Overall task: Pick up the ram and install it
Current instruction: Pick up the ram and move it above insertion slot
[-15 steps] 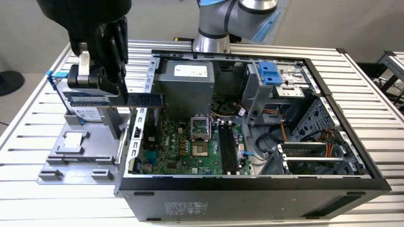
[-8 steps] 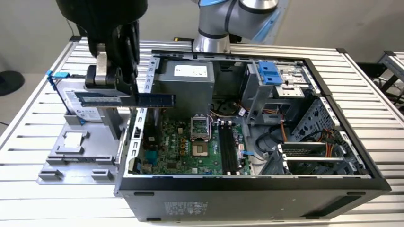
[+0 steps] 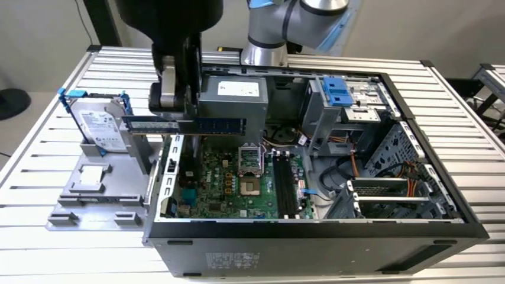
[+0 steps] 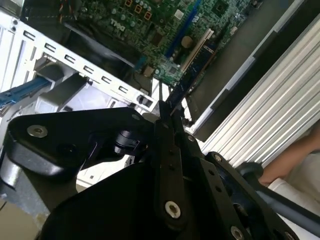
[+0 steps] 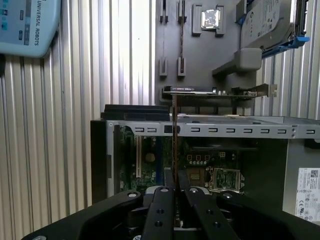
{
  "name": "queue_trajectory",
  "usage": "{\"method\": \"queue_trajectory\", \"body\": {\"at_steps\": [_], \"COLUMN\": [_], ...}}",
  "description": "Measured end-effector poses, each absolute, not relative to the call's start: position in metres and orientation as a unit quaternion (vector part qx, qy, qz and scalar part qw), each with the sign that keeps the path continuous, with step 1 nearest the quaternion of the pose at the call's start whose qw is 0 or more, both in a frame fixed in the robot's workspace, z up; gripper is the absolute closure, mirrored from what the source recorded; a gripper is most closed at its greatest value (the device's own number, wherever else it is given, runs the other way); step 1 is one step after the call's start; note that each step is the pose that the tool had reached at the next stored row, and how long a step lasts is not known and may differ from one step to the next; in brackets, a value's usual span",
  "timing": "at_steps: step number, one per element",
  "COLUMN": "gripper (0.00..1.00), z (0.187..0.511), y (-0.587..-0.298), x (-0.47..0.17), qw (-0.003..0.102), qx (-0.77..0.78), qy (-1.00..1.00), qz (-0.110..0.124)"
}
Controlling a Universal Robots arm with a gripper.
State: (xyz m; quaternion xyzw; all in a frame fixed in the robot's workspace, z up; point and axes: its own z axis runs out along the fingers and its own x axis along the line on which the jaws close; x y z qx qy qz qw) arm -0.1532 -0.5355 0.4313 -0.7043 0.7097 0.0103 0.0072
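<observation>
My gripper [image 3: 188,118] is shut on the ram [image 3: 222,124], a thin dark stick with black chips. It holds the ram level above the rear part of the open computer case [image 3: 316,231], over the green motherboard [image 3: 225,177]. The long black slots [image 3: 284,183] lie lower and toward the exterior view's right of the ram. In the first wrist view the ram [image 5: 175,140] shows edge-on, sticking out from the gripper [image 5: 176,187] across the case's rim. In the second wrist view the ram [image 4: 192,65] runs from the gripper [image 4: 167,107] out over the motherboard [image 4: 150,25].
A silver-labelled hard drive [image 3: 103,127] in a blue-handled frame stands on a grey holder [image 3: 87,201] at the exterior view's left, with an expansion card [image 5: 192,90] beside it. A person's arm [image 4: 295,155] shows by the slatted table [image 3: 47,154]. A teach pendant [image 5: 25,25] lies on the table.
</observation>
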Motion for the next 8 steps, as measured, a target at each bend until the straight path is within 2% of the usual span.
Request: {"method": "queue_trajectory", "body": {"at_steps": [8], "gripper": [1.0], "z": [0.431], "y": [-0.536], "x": [-0.126], "qw": [0.007], "qx": [-0.704], "qy": [0.71], "qz": [0.01]}}
